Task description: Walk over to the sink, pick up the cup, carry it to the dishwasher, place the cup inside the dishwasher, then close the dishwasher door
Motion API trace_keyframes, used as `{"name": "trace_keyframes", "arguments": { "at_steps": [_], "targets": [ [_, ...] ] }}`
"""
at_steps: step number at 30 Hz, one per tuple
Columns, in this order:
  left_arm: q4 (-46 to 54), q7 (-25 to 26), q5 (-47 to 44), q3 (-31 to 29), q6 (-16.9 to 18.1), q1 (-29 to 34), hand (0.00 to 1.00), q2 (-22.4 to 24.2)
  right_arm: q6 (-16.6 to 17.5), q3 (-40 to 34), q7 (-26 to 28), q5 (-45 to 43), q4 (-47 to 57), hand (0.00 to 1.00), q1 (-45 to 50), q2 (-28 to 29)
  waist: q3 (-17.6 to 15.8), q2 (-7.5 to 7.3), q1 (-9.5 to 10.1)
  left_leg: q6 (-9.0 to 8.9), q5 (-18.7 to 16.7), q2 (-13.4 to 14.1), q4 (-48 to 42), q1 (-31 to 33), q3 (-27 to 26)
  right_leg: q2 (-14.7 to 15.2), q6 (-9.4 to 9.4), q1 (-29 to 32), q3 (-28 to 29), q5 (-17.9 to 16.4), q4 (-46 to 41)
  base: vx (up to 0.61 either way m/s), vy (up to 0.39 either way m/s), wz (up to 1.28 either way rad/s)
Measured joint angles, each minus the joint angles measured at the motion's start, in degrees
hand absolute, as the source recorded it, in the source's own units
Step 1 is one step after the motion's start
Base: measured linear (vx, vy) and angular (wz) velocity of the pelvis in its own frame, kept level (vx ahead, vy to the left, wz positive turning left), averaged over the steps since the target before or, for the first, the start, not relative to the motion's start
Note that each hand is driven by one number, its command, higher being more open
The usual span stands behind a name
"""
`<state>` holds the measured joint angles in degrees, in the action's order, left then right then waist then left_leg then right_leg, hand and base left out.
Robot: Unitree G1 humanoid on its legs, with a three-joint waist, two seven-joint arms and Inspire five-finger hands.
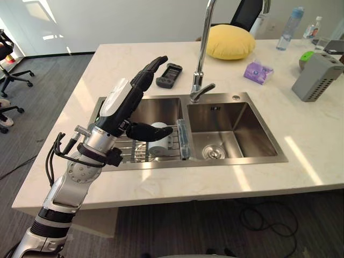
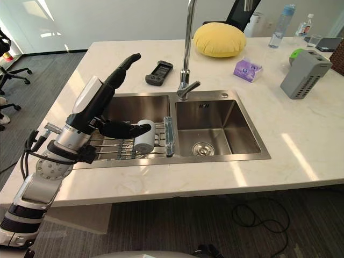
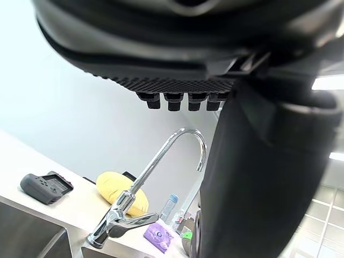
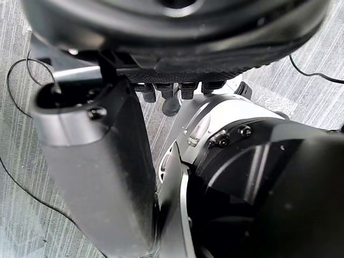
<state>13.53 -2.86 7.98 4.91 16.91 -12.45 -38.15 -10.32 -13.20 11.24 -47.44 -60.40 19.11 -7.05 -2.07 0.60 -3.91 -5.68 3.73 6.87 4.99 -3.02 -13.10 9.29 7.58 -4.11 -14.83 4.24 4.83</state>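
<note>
A white cup point(image 1: 159, 137) lies on its side on a wire rack point(image 1: 134, 150) in the left basin of a steel double sink point(image 1: 236, 98). My left hand point(image 1: 126, 102) is raised above that basin, fingers straight and pointing to the far side, thumb point(image 1: 150, 130) stretched out just in front of the cup, holding nothing. In the right eye view the cup point(image 2: 144, 135) shows past the thumb tip. My right hand point(image 4: 97, 177) hangs low over the grey carpet with its fingers straight and nothing in it.
A tall faucet point(image 1: 201, 54) rises behind the sink's divider. On the pale counter point(image 1: 161, 188) lie a black handset point(image 1: 169, 75), a yellow cushion point(image 1: 230, 42), a purple pack point(image 1: 258, 72), a grey box point(image 1: 317, 76) and bottles point(image 1: 290, 28). Office chairs point(image 1: 8, 75) stand at the left.
</note>
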Motion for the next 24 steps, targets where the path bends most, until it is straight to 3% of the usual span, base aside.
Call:
{"name": "trace_keyframes", "arguments": {
  "at_steps": [9, 14, 18, 24],
  "targets": [
    [0.5, -4.6, -5.9, 0.0, -3.7, 0.0, 1.00, 0.6, -0.1, 0.0, -0.7, -0.4, -0.1, 1.00, -0.2, 0.1, 0.2, -0.03, 0.11, 0.09, 0.2, -0.1, 0.0, 0.2, 0.2, 0.1, -0.03, 0.1, -0.2, 0.0, 0.0, -0.01, -0.002, 0.01],
    [-0.3, -5.0, -14.3, 0.1, -9.0, 0.1, 1.00, 2.5, -0.1, 0.1, -1.3, -0.7, -0.7, 1.00, -0.7, 0.0, 0.3, -0.03, 0.04, 0.09, 0.2, -0.1, 0.0, 0.1, -0.1, 0.0, -0.04, 0.2, 0.1, 0.0, -0.1, -0.01, -0.004, -0.02],
    [-7.7, -4.9, -22.0, 0.2, -15.7, 0.0, 1.00, 5.1, -0.1, 0.2, -1.5, -0.6, -0.6, 1.00, -0.7, 0.0, 0.3, -0.02, -0.21, 0.09, 0.2, 0.0, 0.0, -0.7, -0.5, 0.0, -0.13, 0.0, 0.4, 0.0, -0.1, -0.03, -0.005, -0.05],
    [-19.2, -4.4, -21.9, 2.4, -19.9, 0.1, 1.00, 8.1, -0.2, 0.4, -1.8, -0.6, 0.0, 1.00, -0.4, 0.5, 0.3, -0.07, -0.67, 0.09, 0.1, 0.0, 0.0, -1.2, -1.2, 0.0, -0.23, -0.1, 1.0, 0.2, 0.0, -0.03, -0.004, -0.06]
  ]
}}
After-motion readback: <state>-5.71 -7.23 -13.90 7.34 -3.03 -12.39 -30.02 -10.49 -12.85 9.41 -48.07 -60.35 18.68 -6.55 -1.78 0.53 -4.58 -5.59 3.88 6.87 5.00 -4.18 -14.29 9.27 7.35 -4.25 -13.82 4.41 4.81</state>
